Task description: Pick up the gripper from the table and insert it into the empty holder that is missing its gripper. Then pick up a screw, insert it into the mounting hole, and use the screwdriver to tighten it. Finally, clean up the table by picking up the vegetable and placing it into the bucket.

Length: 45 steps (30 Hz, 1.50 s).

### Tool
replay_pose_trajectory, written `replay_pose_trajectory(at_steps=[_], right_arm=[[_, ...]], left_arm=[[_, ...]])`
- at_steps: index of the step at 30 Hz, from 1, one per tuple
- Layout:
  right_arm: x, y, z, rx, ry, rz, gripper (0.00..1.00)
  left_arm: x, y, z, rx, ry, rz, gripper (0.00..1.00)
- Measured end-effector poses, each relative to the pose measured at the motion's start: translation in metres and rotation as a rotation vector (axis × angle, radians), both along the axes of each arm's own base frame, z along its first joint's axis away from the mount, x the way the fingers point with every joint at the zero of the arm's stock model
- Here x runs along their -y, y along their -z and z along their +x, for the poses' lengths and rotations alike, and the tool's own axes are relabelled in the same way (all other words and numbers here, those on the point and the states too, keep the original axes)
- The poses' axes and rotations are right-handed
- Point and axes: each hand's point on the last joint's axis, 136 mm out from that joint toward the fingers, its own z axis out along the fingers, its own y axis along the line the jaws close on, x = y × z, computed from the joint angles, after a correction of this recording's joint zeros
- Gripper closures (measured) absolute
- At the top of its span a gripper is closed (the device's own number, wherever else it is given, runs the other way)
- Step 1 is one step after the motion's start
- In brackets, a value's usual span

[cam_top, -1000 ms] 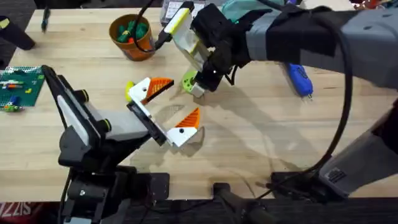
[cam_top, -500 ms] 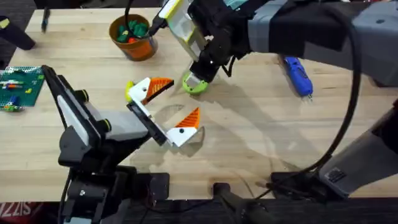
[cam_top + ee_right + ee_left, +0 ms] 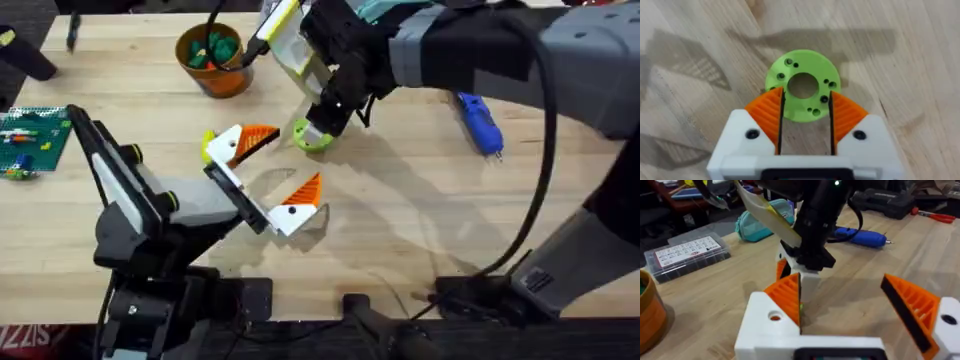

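Two arms over the counter [image 3: 420,230]. Since a second ago: right gripper [image 3: 805,120] shifted slightly toward the bucket [image 3: 212,58], green disc [image 3: 802,85] now flat beneath it. Right wrist view alone: jaws apart, straddling the disc's near edge, not clamped. Left gripper [image 3: 860,305] jaws wide apart, empty. Screwdriver [image 3: 478,122] well beyond the right jaws, behind the arm.

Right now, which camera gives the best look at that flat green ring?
The right wrist view: the green ring lies flat on the table, its centre hole and small holes plain, between the right gripper pads. Overhead, the ring peeks from under that arm. In the left wrist view, I can't make it out.
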Motion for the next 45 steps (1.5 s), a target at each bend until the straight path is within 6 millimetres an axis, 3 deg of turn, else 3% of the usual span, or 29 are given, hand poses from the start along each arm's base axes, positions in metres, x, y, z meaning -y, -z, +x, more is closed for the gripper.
replay_pose_trajectory(at_steps=[9, 20, 39, 41, 45], right_arm=[[0.005, 0.005, 0.003, -0.007, 0.013, -0.009, 0.561], [0.005, 0.007, 0.004, -0.008, 0.014, -0.014, 0.688], [0.005, 0.011, 0.004, -0.015, 0.014, -0.02, 0.694], [0.005, 0.011, 0.004, -0.015, 0.014, -0.021, 0.718], [0.007, 0.011, 0.007, -0.008, 0.021, -0.023, 0.866]], left_arm=[[0.0, 0.0, 0.0, 0.0, 0.0, 0.0, 0.006], [0.0, 0.0, 0.0, 0.0, 0.0, 0.0, 0.006], [0.0, 0.0, 0.0, 0.001, 0.0, 0.0, 0.006], [0.0, 0.0, 0.0, 0.0, 0.0, 0.0, 0.006], [0.0, 0.0, 0.0, 0.0, 0.0, 0.0, 0.006]])
